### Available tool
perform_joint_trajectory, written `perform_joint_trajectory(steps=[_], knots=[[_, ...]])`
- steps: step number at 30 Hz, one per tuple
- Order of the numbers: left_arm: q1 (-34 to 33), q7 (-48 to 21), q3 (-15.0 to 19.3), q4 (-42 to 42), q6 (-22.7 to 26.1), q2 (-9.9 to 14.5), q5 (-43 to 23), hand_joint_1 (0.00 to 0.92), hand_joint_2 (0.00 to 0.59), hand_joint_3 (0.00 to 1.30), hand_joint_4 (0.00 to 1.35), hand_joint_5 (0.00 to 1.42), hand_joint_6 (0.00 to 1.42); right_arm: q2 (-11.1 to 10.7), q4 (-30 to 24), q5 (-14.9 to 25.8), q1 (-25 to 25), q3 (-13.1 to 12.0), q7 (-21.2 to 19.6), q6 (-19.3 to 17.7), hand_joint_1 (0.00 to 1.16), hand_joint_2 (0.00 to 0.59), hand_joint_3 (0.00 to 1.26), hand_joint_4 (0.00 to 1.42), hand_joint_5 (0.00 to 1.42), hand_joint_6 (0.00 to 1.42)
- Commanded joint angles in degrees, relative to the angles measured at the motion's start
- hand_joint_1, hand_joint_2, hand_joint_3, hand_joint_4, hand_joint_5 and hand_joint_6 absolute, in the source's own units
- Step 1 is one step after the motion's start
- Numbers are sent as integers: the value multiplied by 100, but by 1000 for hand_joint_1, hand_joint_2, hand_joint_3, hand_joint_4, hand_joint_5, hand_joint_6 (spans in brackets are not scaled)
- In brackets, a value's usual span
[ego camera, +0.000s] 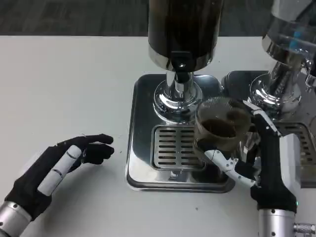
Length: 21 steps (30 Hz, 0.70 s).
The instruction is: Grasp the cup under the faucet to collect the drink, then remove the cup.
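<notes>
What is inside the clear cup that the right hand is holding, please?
The cup in the right hand holds a dark drink partway up. Fingers wrap its lower front, hiding the bottom, so the exact depth is unclear.

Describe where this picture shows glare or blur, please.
Head view: bright glare on the chrome pedestal and the steel drip tray; the dark cylindrical drink dispenser is murky; the clear plastic cup of brown drink, held by the right hand, looks slightly soft; the left hand is sharp.
</notes>
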Motion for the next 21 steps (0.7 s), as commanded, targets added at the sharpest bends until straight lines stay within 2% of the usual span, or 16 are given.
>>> perform_joint_trajectory(steps=[1,11,21], knots=[[15,22,-54,-146,-152,-24,93,0,251,399,401,367,375,-53,-577,23,265,-147,-6,-126,789,194,649,784,974,1298],[41,74,-144,-569,-235,21,175,0,240,367,362,329,352,-126,-1580,77,1001,-317,432,46,810,183,655,784,991,1313],[241,381,-263,-1454,-967,318,918,0,212,265,228,205,232,-255,-2262,87,1444,-456,967,42,823,184,670,801,1003,1315]])
